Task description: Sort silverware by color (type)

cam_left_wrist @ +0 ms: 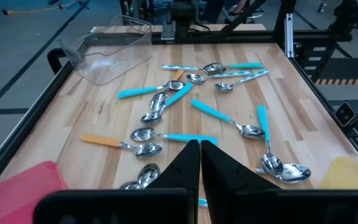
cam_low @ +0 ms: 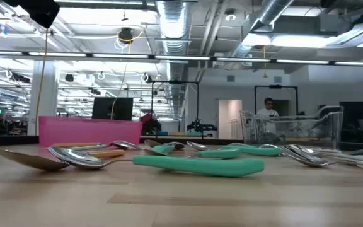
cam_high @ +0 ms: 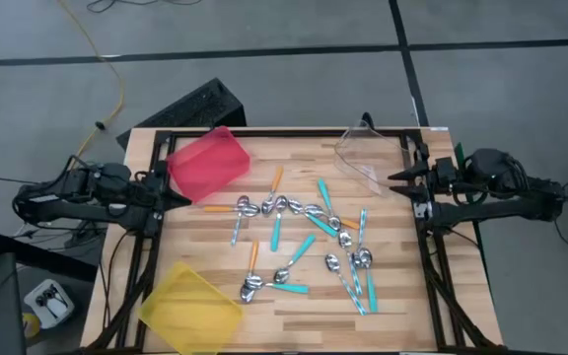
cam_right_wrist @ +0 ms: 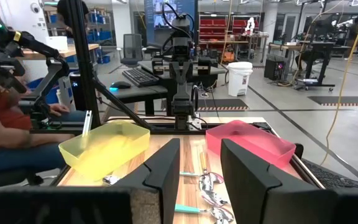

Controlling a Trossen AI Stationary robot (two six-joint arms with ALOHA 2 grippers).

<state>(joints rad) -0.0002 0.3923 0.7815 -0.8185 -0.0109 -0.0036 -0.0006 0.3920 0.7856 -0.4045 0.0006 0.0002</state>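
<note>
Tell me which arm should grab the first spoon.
Right, narrowly. Its claw is open at the table's right edge, and the densest group of spoons lies on that side. The left claw looks shut at the left edge beside the red bin, with only a few spoons nearby.

I see red bin (cam_high: 208, 163) far-left on tabletop (cam_high: 294, 306), yellow bin (cam_high: 190, 308) near-left corner, clear bin (cam_high: 371, 158) far-right. Seated person (cam_right_wrist: 5, 134) beyond the table.

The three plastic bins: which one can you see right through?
The clear plastic bin at the table's far corner, nearest the right gripper. The red bin and yellow bin are coloured.
</note>
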